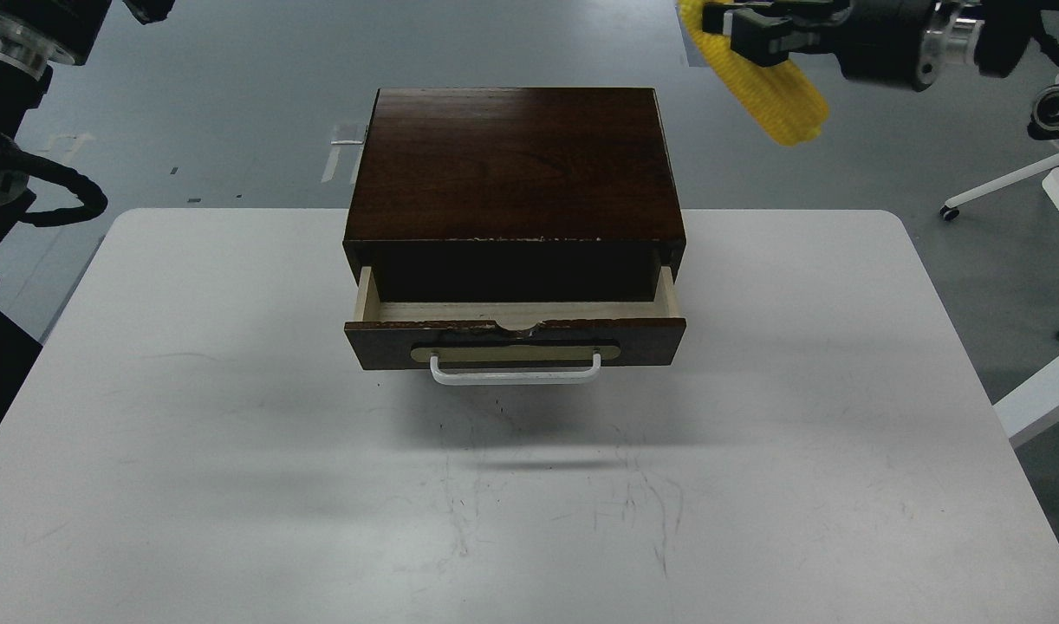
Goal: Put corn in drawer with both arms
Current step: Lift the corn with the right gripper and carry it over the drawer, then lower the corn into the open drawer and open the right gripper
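Nearest us lies the white table (235,485), its matte top scuffed with fine grey scratches. Farther back on it stands the box (512,165), dark brown glossy wood with a chipped front edge. Its drawer (516,325) is pulled partway out, showing pale wood inside, and its dark front carries a brass plate (516,352) and a white bar handle (516,373). Nothing lies over the drawer's opening. Beyond the table is grey floor with tape marks, and at the right the white legs and casters of a chair (1006,186). At the top right, our right gripper (759,35) has its black fingers closed around the corn (776,91), a ribbed bright yellow cob held slanting in the air, above and to the right of the box, well apart from the drawer. Our left arm (27,39) enters at the top left; its gripper is cut off by the edge, so we cannot tell its state.
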